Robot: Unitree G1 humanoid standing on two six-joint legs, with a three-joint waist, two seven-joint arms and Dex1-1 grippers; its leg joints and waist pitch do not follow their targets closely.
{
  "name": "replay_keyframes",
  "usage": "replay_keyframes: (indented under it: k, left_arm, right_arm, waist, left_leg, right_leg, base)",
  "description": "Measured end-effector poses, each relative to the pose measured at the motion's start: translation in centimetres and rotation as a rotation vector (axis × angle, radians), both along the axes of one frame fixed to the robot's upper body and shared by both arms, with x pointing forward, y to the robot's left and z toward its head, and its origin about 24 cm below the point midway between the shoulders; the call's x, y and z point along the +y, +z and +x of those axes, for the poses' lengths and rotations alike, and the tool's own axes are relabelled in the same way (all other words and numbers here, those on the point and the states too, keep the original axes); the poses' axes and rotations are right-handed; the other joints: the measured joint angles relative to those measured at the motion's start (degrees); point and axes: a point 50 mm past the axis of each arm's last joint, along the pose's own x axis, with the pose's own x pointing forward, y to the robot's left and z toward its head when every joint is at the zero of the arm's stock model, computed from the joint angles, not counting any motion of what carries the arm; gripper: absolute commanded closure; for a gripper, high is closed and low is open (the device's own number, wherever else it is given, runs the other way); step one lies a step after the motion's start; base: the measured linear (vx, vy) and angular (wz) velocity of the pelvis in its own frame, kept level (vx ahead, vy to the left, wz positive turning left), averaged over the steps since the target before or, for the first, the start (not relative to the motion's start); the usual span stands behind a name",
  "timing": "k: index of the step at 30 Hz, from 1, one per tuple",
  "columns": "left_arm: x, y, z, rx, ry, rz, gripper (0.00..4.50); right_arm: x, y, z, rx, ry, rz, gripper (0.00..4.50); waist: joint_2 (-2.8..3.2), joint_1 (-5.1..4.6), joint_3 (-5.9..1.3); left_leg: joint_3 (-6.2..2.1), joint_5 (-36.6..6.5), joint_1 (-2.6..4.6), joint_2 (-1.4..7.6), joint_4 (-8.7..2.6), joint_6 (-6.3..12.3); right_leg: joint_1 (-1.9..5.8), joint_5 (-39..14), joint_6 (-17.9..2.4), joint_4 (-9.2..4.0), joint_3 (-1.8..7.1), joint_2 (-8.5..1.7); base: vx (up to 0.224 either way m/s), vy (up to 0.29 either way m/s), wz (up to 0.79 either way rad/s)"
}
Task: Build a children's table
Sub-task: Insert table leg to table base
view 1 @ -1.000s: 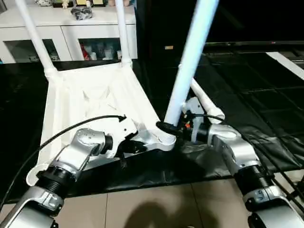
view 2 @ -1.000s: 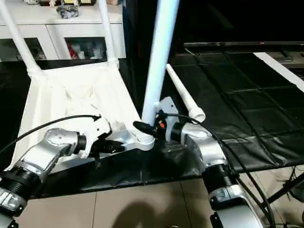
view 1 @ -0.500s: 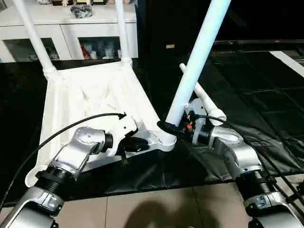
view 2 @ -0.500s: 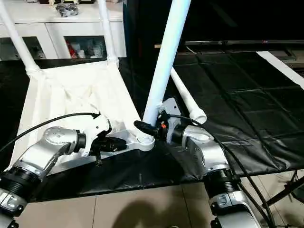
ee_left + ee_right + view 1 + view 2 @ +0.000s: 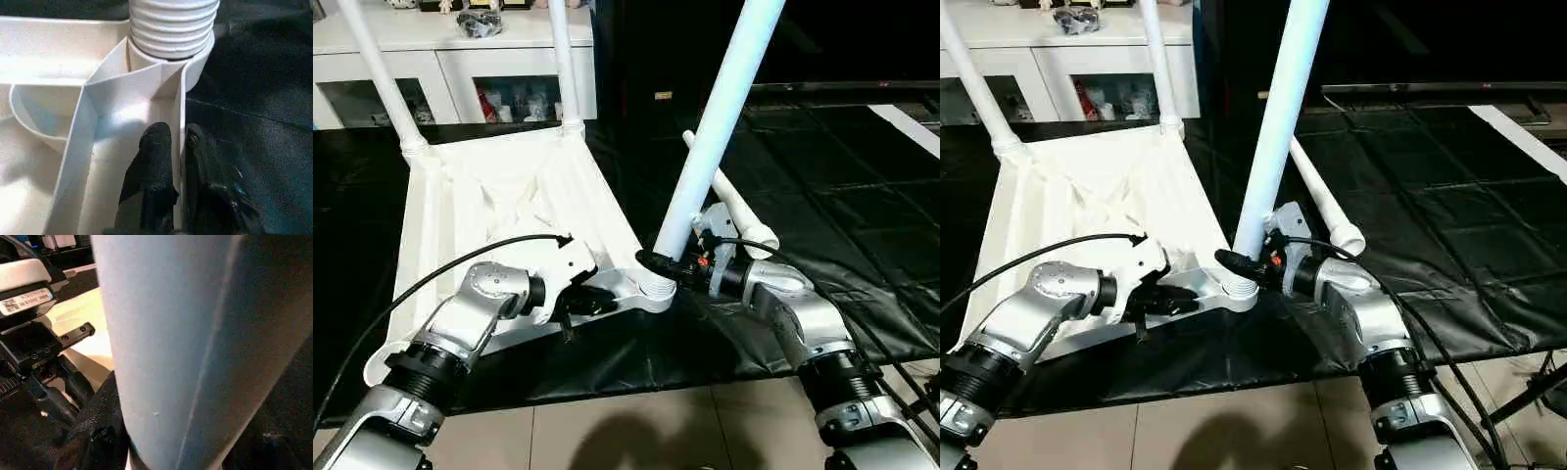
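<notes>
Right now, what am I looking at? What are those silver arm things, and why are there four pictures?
Those silver arms belong to a robot that is building a children's table. Two pictures come from cameras in its head, looking down. The other two come from cameras on its wrists, very close up. The white table top lies upside down on a black sheet over a work table. Two legs already stand in the far corners. The right claw grips a third leg standing in a near corner socket. The left claw pinches the table's edge wall beside that socket. A fourth leg lies on the sheet.

left gripper (image 5: pixel 178 147) clamped, right gripper (image 5: pixel 658 262) clamped
</notes>
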Motion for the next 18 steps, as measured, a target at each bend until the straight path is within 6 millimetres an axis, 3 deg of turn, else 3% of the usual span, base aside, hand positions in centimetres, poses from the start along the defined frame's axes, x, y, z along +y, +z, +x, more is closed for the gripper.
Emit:
replay_keyframes:
  k: [1, 9, 18]
  left_arm:
    - [0.02, 0.0, 0.0, 0.005, 0.003, -0.003, 3.67]
    - [0.15, 0.05, 0.14, -0.009, 0.019, -0.002, 3.51]
    - [0.12, 0.0, 0.05, 0.011, 0.012, -0.007, 4.32]
  right_arm:
    - [0.01, 0.0, 0.0, -0.001, 0.001, 0.0, 2.59]
    - [0.04, 0.02, 0.01, -0.006, 0.003, -0.009, 2.59]
    - [0.1, 0.05, 0.04, -0.011, 0.005, -0.018, 2.59]
  waist:
    - [0.0, 0.0, 0.0]
    - [0.0, -0.01, 0.0]
    - [0.01, -0.01, 0.01]
  left_leg:
    - [0.0, 0.0, 0.0, 0.0, 0.0, 0.0]
    - [0.0, 0.0, 0.0, 0.0, -0.01, 0.0]
    - [-0.01, 0.0, -0.01, 0.0, -0.06, 0.0]
  right_leg:
    - [0.0, 0.0, 0.0, 0.0, 0.0, 0.0]
    - [0.0, -0.01, 0.01, -0.04, -0.02, 0.0]
    - [0.0, -0.01, 0.02, -0.08, -0.04, 0.0]
  base:
    - [0.0, 0.0, 0.0]
    - [0.0, 0.0, 0.0]
    - [0.0, 0.0, 0.0]
